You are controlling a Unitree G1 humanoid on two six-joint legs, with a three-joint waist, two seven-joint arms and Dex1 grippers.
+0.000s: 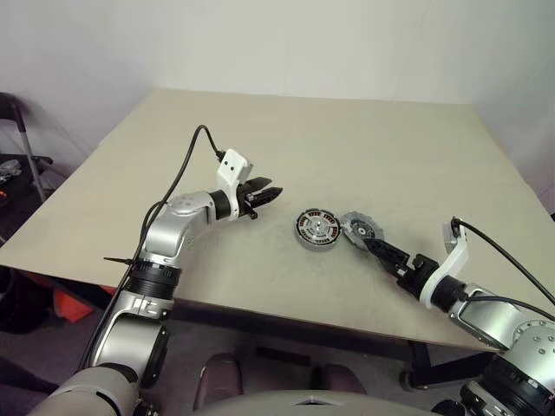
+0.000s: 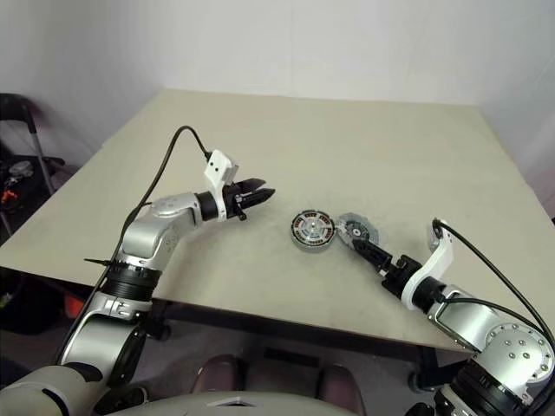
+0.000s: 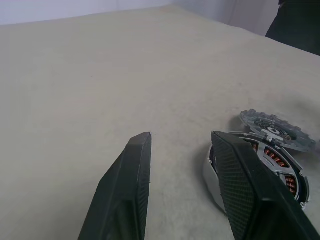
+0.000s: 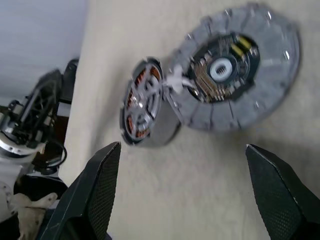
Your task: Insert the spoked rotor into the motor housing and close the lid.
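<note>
The motor housing (image 1: 316,230) is a short grey cylinder with copper windings, standing mid-table. Pale silvery spokes cross its open top (image 4: 142,102); I cannot tell whether they are the spoked rotor seated inside. The lid (image 1: 361,229), a dark grey notched disc with a lighter centre (image 4: 235,67), leans tilted against the housing's right side, inner face showing. My right gripper (image 1: 375,247) is open wide and empty, just in front of the lid and pointing at it. My left gripper (image 1: 270,194) hovers left of the housing, open with nothing between its fingers (image 3: 125,190).
The beige table (image 1: 347,147) has much bare surface behind and to the left of the parts. Its front edge (image 1: 286,314) runs close under my right wrist. A dark chair frame (image 1: 22,147) stands beyond the table's left edge.
</note>
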